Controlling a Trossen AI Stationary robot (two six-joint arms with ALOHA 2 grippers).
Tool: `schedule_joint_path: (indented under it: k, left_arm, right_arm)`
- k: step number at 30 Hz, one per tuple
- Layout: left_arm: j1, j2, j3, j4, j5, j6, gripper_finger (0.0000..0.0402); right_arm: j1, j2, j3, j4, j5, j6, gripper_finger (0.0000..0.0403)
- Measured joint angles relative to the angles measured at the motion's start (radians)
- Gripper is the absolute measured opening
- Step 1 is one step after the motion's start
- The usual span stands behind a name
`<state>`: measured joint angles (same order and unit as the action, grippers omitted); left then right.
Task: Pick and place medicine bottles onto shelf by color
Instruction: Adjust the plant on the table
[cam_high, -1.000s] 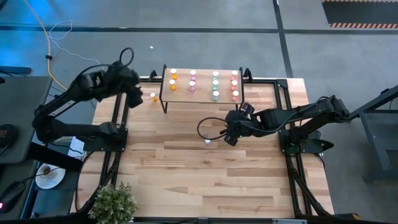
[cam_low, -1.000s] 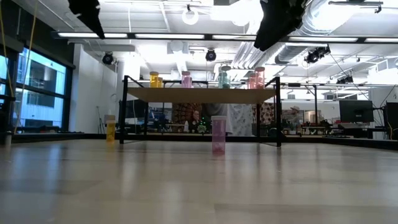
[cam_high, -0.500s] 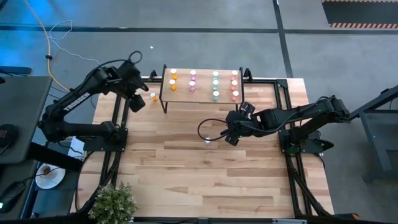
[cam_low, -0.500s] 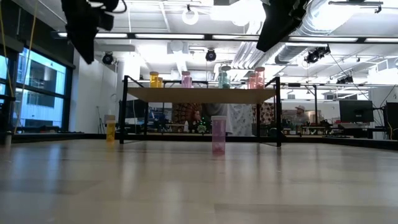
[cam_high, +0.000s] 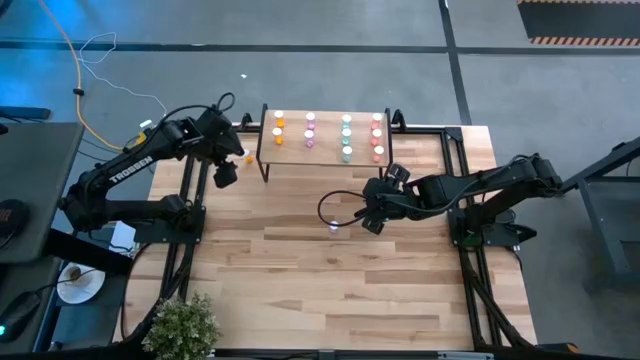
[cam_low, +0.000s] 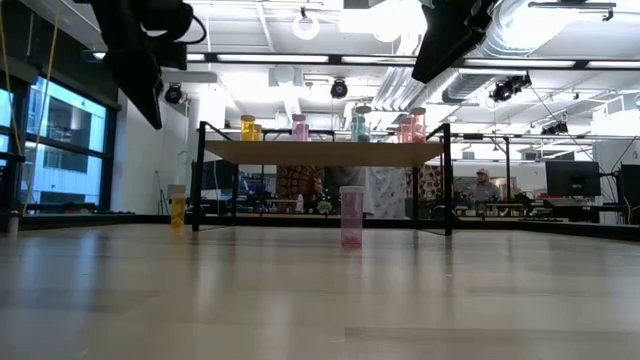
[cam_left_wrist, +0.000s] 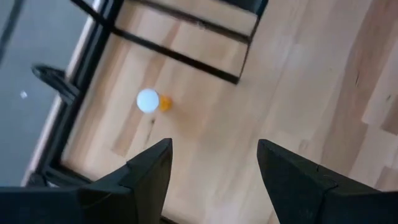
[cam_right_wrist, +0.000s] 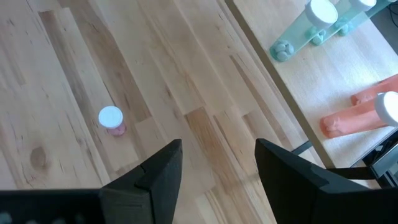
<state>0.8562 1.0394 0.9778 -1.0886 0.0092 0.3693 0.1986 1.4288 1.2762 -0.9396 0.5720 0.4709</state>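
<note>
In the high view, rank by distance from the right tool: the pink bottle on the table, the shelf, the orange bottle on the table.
From the right tool:
1. Pink bottle, just beside it, mid-table.
2. Shelf, beyond it at the table's far edge.
3. Orange bottle, left of the shelf, by the left tool.

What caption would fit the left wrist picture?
Open left gripper hovering above an orange bottle standing on the table beside the shelf.

High view: overhead, looking straight down on the whole table (cam_high: 330, 290), with the shelf (cam_high: 325, 140) at its far edge. Low view: at tabletop height, facing level toward the shelf (cam_low: 322, 152) and the room behind it. Left wrist view: looks down close beside the shelf's end at an orange bottle (cam_left_wrist: 149, 101). Right wrist view: looks down in front of the shelf (cam_right_wrist: 298, 93) at a pink bottle (cam_right_wrist: 112, 119), also shared with the low view (cam_low: 351, 215).
</note>
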Motion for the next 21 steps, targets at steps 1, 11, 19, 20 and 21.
schedule_joint_path:
  k: [1,11,19,20,21]
  left_arm:
    - [0.000,0.000,0.000,0.011,0.000,0.014,0.0225]
    - [0.033,0.010,0.001,0.112,-0.182,-0.004,0.0225]
    - [0.100,0.110,0.001,0.110,-0.127,-0.039,0.0225]
    - [0.100,0.126,0.001,0.110,-0.127,-0.034,0.0225]
    - [0.100,0.141,0.001,0.111,-0.126,-0.025,0.0225]
  right_arm:
    - [0.000,0.000,0.000,0.002,0.000,0.000,0.0195]
    - [0.000,0.000,0.000,0.020,0.001,0.000,0.0195]
    - [0.000,0.000,0.000,0.032,0.002,0.000,0.0195]
    - [0.000,0.000,0.000,0.032,0.002,0.000,0.0195]
    - [0.000,0.000,0.000,0.032,0.002,0.000,0.0195]
